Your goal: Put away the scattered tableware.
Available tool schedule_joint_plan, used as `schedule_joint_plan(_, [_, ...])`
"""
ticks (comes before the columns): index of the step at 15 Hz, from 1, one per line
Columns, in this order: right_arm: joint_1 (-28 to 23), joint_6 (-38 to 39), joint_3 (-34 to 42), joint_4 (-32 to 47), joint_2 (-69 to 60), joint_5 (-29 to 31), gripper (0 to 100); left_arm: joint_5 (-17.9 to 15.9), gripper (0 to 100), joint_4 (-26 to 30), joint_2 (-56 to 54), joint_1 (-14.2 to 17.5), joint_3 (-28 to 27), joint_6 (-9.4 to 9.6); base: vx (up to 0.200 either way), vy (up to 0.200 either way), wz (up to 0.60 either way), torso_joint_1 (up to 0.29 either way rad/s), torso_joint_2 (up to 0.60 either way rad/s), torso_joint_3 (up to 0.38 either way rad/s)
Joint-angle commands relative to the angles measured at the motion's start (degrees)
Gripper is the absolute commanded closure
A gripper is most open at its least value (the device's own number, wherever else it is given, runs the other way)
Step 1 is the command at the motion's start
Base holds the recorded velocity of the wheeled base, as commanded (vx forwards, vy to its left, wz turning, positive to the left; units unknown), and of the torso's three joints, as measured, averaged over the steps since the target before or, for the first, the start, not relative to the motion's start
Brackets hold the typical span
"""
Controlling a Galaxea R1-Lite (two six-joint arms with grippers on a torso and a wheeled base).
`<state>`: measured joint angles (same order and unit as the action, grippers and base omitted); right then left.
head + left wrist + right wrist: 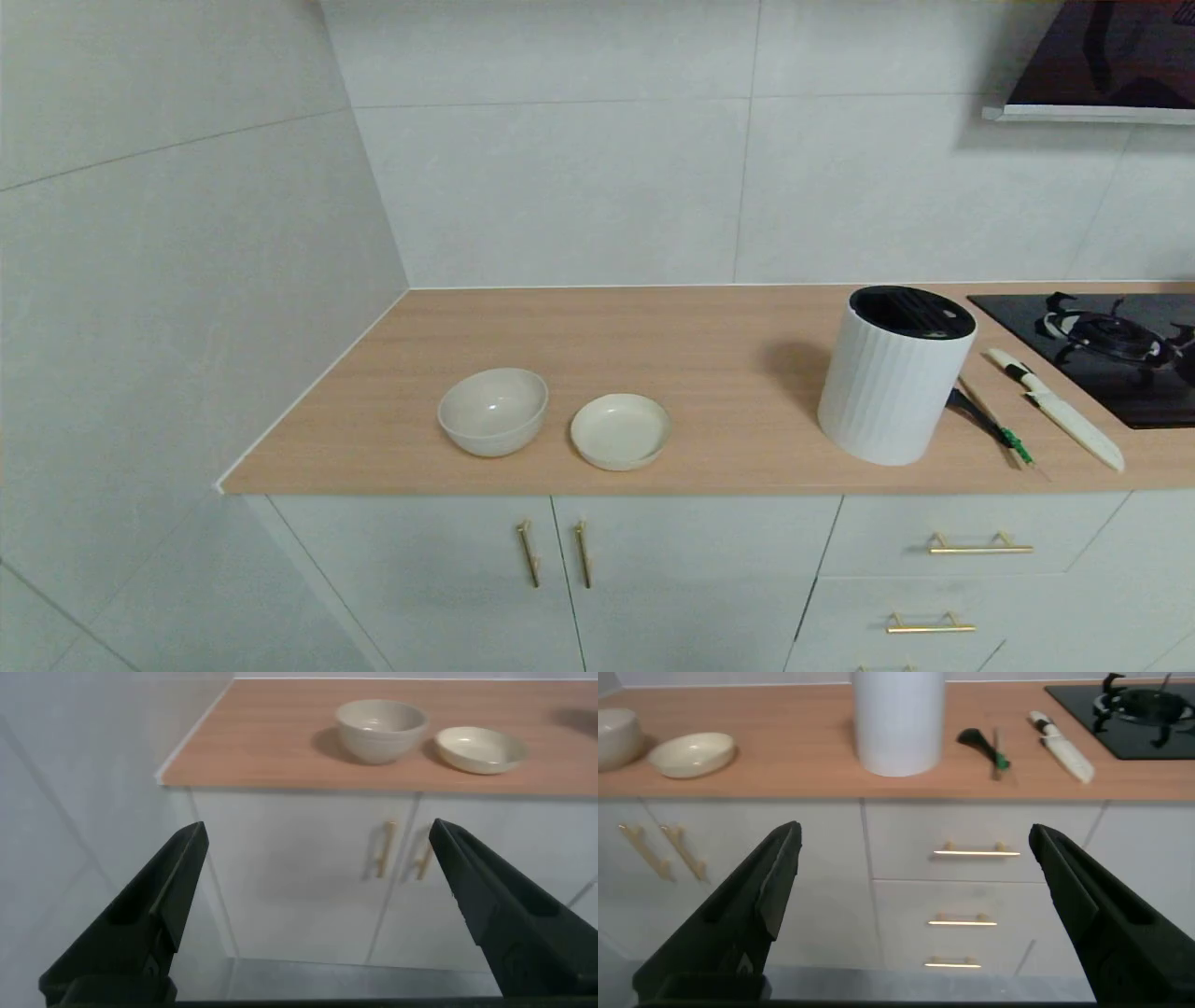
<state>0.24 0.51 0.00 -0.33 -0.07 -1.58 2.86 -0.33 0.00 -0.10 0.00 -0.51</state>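
My left gripper (313,919) hangs with its two fingers spread wide, nothing between them, below and in front of the wooden countertop (271,737). My right gripper (910,915) is parted just as wide and holds nothing, level with the drawers (976,851). On the countertop, a cream bowl (493,411) and a shallow dish (621,430) sit side by side, near but not touching, both close to the front edge above the cupboard doors (555,560). The dish's rim comes nearest that edge. To the left, the counter ends at a corner where it meets the tiled wall (187,280); the bowl stands apart from that wall. Well to the right of the dish stands a ribbed white holder (894,378), upright, with a dark slotted top. Just beside the holder's base, on its right, lies a black utensil (990,425) with some green on its slim handle. Beyond it lies a knife (1055,408) with a pale handle, tip toward the front edge. The knife lies along the near-left edge of the gas hob (1102,345).
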Motion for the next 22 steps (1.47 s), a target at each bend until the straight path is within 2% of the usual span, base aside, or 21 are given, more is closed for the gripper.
schedule_joint_plan(1, [0.0,0.0,0.0,0.0,0.1,0.0,0,0.0,0,0.0,0.0,0.0,0.0,-0.02,0.000,0.200,0.00,-0.002,0.00,0.017])
schedule_joint_plan(8, [0.0,0.0,0.0,0.0,0.1,0.0,0,0.0,0,0.0,0.0,0.0,0.0,-0.02,0.000,0.200,0.00,0.002,0.01,-0.001])
schedule_joint_plan(22, [0.0,0.0,0.0,0.0,0.1,-0.1,0,0.0,0,0.0,0.0,0.0,0.0,0.07,0.000,0.000,0.00,0.000,0.00,0.000])
